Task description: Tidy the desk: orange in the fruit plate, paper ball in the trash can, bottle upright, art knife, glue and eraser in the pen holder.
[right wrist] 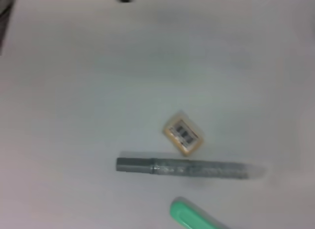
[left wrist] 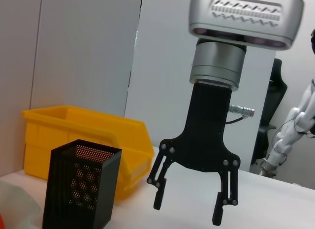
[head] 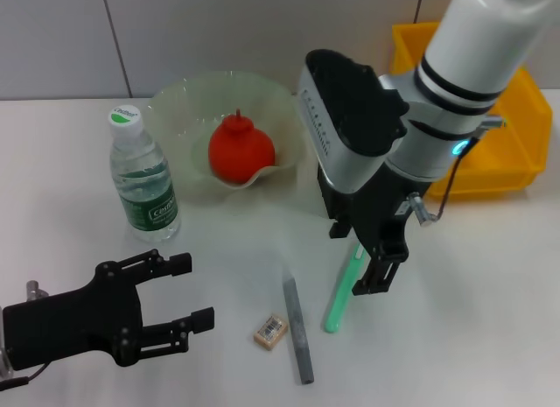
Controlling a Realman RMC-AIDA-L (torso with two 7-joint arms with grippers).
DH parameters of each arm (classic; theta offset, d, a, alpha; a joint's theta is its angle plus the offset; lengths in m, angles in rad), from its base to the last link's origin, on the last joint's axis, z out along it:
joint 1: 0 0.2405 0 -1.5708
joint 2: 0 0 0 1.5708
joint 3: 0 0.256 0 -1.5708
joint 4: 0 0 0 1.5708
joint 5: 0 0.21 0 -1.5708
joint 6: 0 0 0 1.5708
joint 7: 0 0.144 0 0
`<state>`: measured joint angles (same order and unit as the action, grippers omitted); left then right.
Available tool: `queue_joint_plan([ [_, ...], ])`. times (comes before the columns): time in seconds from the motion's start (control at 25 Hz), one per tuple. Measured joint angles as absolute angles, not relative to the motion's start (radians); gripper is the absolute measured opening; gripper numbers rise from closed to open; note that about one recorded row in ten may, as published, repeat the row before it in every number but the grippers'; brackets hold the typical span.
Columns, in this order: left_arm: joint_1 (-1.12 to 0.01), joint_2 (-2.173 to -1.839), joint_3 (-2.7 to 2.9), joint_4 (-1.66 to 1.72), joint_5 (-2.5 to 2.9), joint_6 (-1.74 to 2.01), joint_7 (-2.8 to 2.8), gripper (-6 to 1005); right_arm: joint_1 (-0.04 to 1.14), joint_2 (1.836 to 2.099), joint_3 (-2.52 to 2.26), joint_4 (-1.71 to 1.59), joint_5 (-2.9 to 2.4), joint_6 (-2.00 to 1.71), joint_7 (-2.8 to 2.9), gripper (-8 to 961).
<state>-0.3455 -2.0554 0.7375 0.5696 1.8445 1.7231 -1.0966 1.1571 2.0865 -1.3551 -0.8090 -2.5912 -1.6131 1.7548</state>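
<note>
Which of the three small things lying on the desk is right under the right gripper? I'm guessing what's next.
The green stick: the right gripper hangs over its upper end. The grey stick and eraser lie further left.

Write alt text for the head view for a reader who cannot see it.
The right gripper hangs open over a green glue stick on the white desk, near a grey knife and an eraser. Behind, an orange sits in the bowl beside an upright bottle. The left gripper rests open.
</note>
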Motion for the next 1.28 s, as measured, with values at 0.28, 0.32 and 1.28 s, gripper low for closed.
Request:
queue_joint_plan([
  [0.28, -0.356, -2.053, 0.736, 0.576, 1.849, 1.715, -1.124, 811, 1.198, 2.087, -1.461, -0.774, -2.601, -1.54, 1.612, 827],
  [0.32, -0.356, -2.054, 0.735, 0.578, 1.848, 1.715, -1.129, 811, 1.198, 2.087, -1.461, -0.774, -2.601, -1.54, 1.612, 826],
  [1.28, -0.35, -2.057, 0.692, 0.578, 1.837, 1.701, -1.138, 811, 1.073, 2.092, -1.808, -0.873, -2.562, -1.404, 1.422, 823],
])
